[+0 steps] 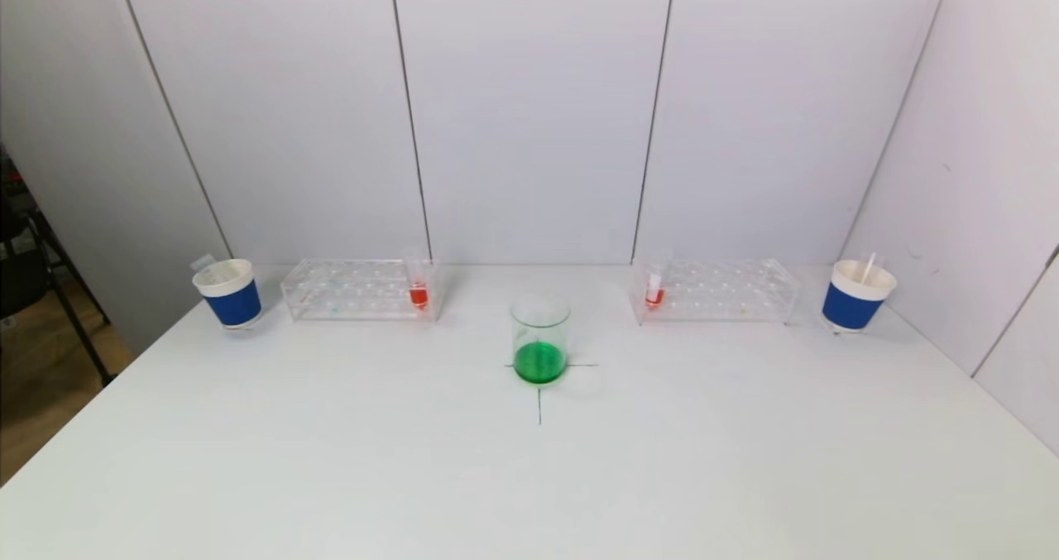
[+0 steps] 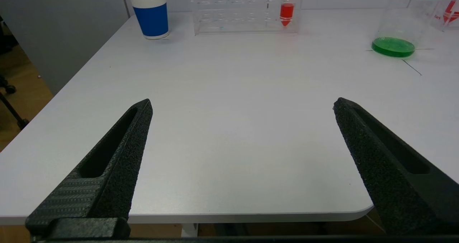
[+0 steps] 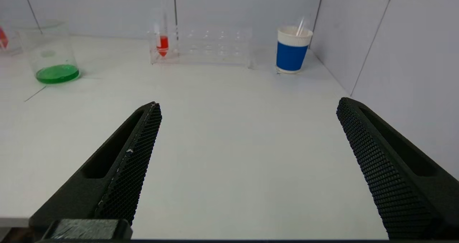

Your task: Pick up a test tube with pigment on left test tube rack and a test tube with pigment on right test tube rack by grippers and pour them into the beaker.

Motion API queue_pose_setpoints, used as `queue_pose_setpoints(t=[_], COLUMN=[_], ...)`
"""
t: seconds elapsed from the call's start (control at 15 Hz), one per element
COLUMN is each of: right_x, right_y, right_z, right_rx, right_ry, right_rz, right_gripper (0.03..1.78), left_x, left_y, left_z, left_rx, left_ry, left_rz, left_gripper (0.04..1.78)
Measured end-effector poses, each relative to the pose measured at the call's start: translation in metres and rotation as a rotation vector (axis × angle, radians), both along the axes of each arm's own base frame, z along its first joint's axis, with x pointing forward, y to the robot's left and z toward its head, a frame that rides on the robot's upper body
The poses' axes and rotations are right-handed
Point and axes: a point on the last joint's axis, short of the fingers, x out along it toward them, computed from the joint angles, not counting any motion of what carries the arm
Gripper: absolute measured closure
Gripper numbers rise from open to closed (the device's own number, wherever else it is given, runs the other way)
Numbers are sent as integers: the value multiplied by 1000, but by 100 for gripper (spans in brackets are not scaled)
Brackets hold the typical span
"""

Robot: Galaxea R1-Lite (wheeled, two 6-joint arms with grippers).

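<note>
Two red-filled tubes stand in their racks, with both grippers spread wide at the near edge of the bench.

The clear test tube holding red pigment (image 1: 419,289) stands upright in the end of the left transparent plastic test tube rack (image 1: 357,289) nearest the middle; a second clear test tube with red pigment (image 1: 654,290) stands upright in the inner end of the right transparent plastic test tube rack (image 1: 716,290). Between the racks and a little nearer the robot, the clear glass beaker (image 1: 539,338) with a shallow layer of green liquid sits on a black cross mark on the white bench (image 1: 529,477). A blue-and-white paper cup (image 1: 228,293) stands beyond the left rack's outer end, another blue-and-white paper cup (image 1: 857,295) with a thin white stick beyond the right rack's. The left gripper (image 2: 242,104) and right gripper (image 3: 247,104) hover over the near bench edge, both released and empty, well apart from the racks.
</note>
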Motion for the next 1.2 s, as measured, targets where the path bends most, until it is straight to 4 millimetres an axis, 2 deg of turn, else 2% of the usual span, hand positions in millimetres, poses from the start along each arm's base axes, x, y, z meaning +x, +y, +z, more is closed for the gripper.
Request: queue_pose_setpoints(t=[1.2], right_x=[0], right_y=[0], right_z=[-3], right_rx=[57], right_ry=[29], right_rz=[-1], right_gripper=[4], left_x=[0], left_y=[0], left_z=[0], left_rx=[0], left_ry=[0], left_rz=[0], left_gripper=[6])
